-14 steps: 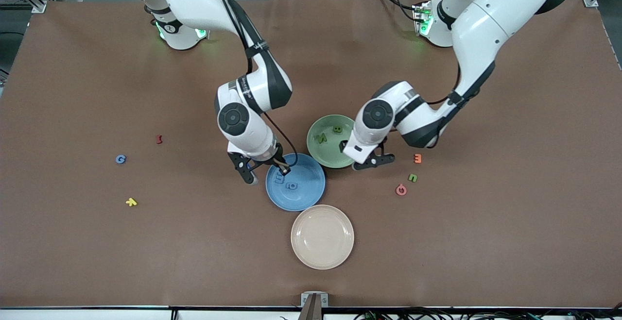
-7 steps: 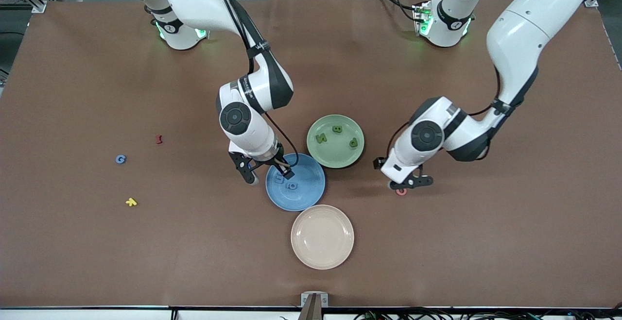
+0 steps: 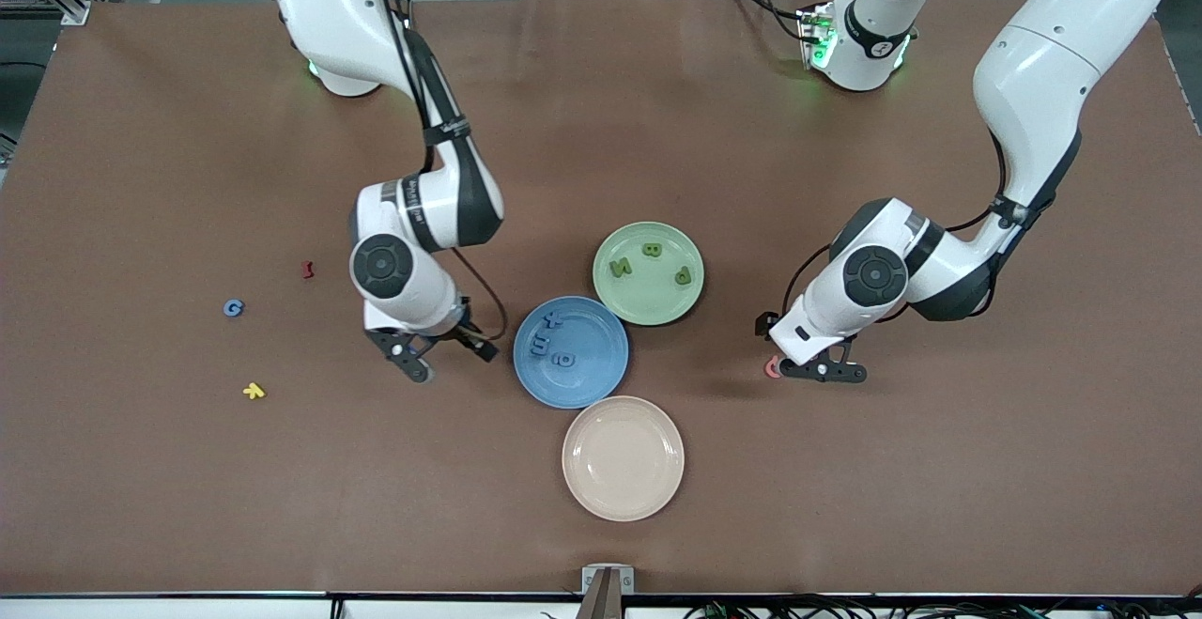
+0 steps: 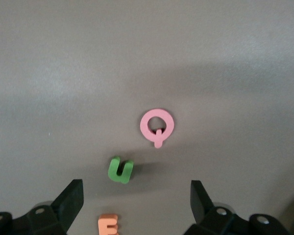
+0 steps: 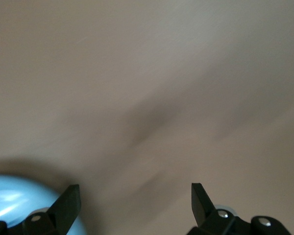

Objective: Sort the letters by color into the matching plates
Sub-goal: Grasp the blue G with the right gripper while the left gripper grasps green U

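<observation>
Under the left gripper (image 4: 136,198), toward the left arm's end of the surface (image 3: 845,506), the last loose green letter (image 4: 120,170) is lying just ahead of the wide-open, empty jaws, slightly off toward one finger. A pink letter (image 4: 157,127) is sitting close by farther out and an orange letter (image 4: 108,224) is lying right between the jaws. The risk: the jaws are likely to close on the orange one, or on both, because the three are crowding together, and a wrong colour could end up in the green plate (image 3: 648,313).

The right gripper (image 3: 434,359) is hanging over bare surface just beside the blue plate (image 3: 601,384), jaws spread wide and empty. One blue letter (image 3: 234,308) is lying well away toward the right arm's end, near a red letter (image 3: 306,270) and a yellow letter (image 3: 254,392); same mix-up risk there is smaller since they are well apart.

Compared with a second ago: the right gripper is no longer over the blue plate, and three blue letters are lying in it instead of two. The left gripper is now over the loose trio instead of the green plate's edge, and three green letters are showing in that plate. The beige plate (image 3: 623,506) is unchanged.
</observation>
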Controlling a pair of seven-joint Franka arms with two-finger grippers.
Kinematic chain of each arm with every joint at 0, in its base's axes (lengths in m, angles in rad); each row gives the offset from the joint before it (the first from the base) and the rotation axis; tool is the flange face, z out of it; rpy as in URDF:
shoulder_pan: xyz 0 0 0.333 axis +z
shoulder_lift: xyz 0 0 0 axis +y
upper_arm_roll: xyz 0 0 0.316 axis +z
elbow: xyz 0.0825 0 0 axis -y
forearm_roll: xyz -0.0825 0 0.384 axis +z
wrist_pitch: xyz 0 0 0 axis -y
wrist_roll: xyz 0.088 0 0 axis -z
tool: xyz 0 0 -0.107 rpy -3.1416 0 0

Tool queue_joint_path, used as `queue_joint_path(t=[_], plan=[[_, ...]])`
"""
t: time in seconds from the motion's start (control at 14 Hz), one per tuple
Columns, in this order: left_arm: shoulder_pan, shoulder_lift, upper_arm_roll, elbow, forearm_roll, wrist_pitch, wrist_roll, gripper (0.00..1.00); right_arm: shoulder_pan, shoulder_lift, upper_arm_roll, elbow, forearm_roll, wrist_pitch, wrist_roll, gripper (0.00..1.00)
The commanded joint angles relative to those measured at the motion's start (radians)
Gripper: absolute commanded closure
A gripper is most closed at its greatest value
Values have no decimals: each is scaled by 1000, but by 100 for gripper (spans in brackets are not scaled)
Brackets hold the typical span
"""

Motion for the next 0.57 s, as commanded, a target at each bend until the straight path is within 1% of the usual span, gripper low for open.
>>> queue_joint_path(t=[0.0,0.07,0.21,0.36,0.43,0.5], plan=[[26,-5,1,-31,25,66,51,4,11,-124,-82,-179,-65,22,-200,0],[37,-3,1,-48,31,93,51,4,13,-149,-120,-229,-65,50,-275,0],[53,0,1,-78,65,140,51,4,11,-205,-206,-370,-65,164,-459,0],[57,1,1,-85,76,144,51,4,2,-213,-296,-454,-63,250,-692,0],[57,1,1,-86,76,144,51,7,-15,-213,-320,-484,-60,284,-778,0],[57,3,2,-89,77,150,51,10,-41,-213,-321,-503,-60,308,-835,0]])
